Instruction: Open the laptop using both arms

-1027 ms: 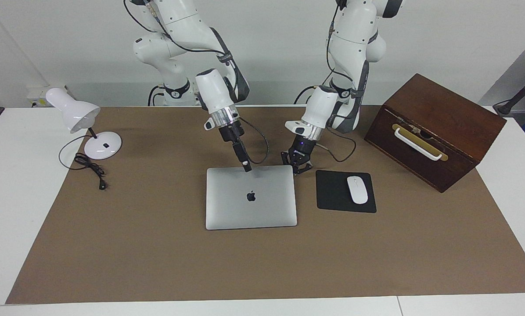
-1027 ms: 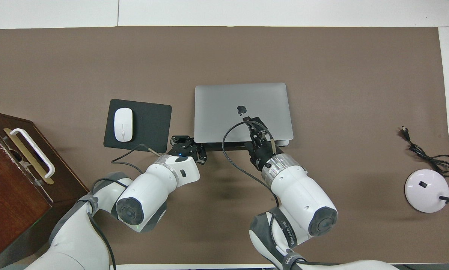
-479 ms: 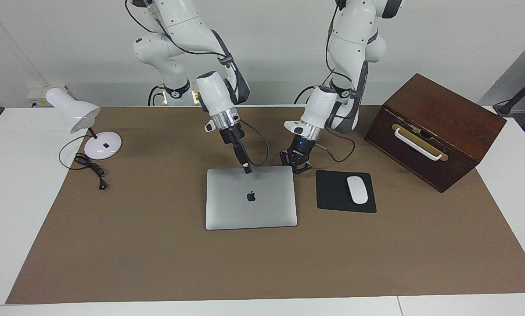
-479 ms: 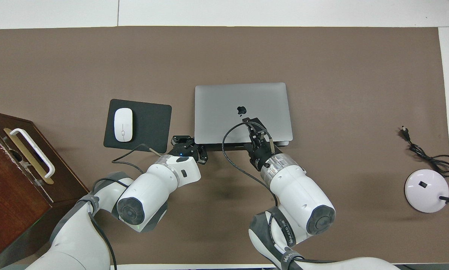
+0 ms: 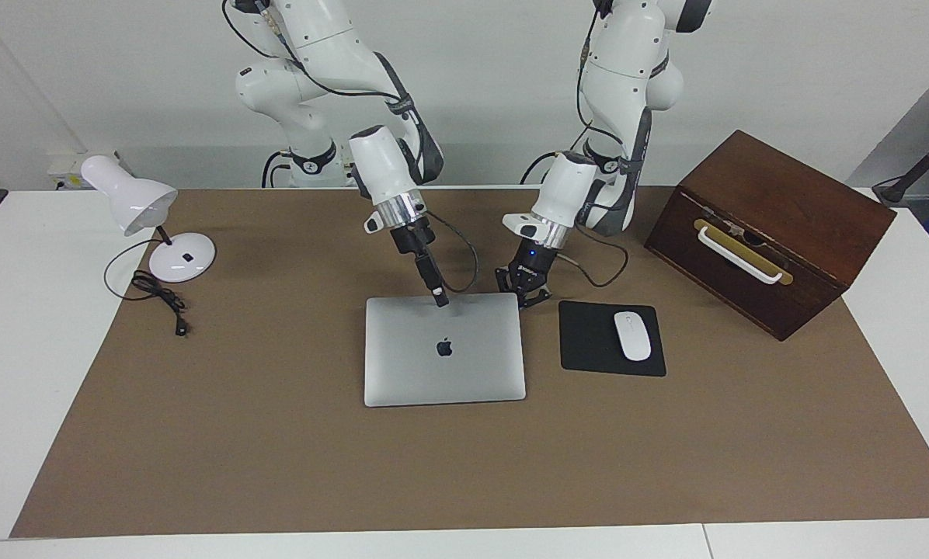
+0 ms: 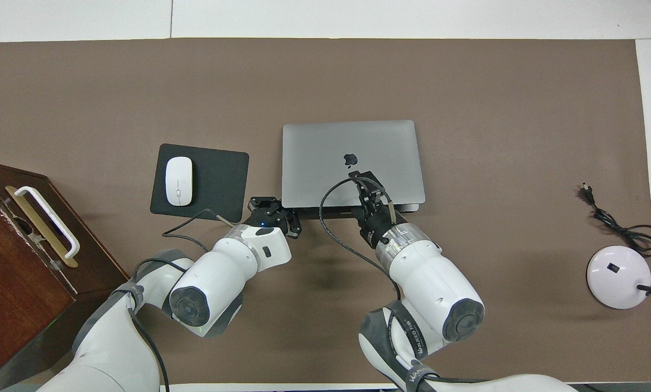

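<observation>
The silver-grey laptop (image 5: pixel 444 349) (image 6: pixel 352 163) sits partly open on the brown mat, with its dark logo facing up. My right gripper (image 5: pixel 439 298) (image 6: pixel 364 182) slants down onto the lid, just inside the edge nearest the robots. My left gripper (image 5: pixel 528 295) (image 6: pixel 274 210) is shut and sits low on the mat. It is beside the laptop's nearest corner toward the left arm's end, and nothing shows between its tips. Whether it touches the laptop is unclear. A thin dark strip runs along the laptop's nearest edge in the overhead view.
A black mouse pad (image 5: pixel 589 341) with a white mouse (image 5: pixel 632 335) lies beside the laptop toward the left arm's end. A brown wooden box (image 5: pixel 767 229) with a white handle stands past it. A white desk lamp (image 5: pixel 150 225) and its cord (image 5: pixel 161 299) are at the right arm's end.
My right gripper has crept slightly along the laptop's nearest edge toward the left arm's end. The left gripper and the laptop have not moved.
</observation>
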You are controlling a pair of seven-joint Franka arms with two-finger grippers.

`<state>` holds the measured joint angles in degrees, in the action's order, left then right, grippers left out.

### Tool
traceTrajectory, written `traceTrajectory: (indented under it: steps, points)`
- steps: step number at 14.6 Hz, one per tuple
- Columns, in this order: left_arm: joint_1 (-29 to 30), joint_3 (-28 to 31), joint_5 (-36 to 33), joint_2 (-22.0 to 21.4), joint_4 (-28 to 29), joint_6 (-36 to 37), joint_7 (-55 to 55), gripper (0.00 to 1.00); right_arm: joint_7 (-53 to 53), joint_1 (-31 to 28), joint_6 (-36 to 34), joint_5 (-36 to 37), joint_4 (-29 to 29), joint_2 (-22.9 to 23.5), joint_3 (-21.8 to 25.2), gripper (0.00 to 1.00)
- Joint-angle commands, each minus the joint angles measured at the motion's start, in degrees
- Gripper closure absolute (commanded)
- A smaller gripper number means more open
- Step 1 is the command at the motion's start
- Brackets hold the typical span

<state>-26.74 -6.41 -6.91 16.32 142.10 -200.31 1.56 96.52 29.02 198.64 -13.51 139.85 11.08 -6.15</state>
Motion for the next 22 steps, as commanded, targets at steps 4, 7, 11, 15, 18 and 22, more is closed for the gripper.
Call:
traceTrajectory:
  steps: [4,7,11,15,18,22]
  points:
    - [-0.8,0.2,-1.2,2.4,-1.2,-0.7,0.8,1.0,-1.3,0.4,1.6,-2.0,-0.5,1.0,-0.3,0.03]
    - [-0.8,0.2,-1.2,2.6,-1.2,-0.7,0.8,1.0,-1.7,0.3,1.8,-2.0,-0.6,1.3,-0.3,0.03]
    - [-0.8,0.2,-1.2,2.7,-1.2,-0.7,0.8,1.0,-2.9,-0.5,1.8,-2.0,-1.9,2.5,-0.2,0.03]
    - [-0.8,0.2,-1.2,2.7,-1.2,-0.7,0.8,1.0,-3.5,-0.8,1.3,-2.0,-3.7,3.3,0.0,0.03]
    - [-0.9,0.2,-1.2,2.7,-1.2,-0.7,0.8,1.0,-3.6,-1.2,1.1,-2.0,-5.4,4.2,0.0,0.03]
    - [-0.8,0.2,-1.3,2.7,-1.3,-0.7,0.8,1.0,-3.7,-1.3,-1.2,-2.0,-8.9,5.6,0.1,0.03]
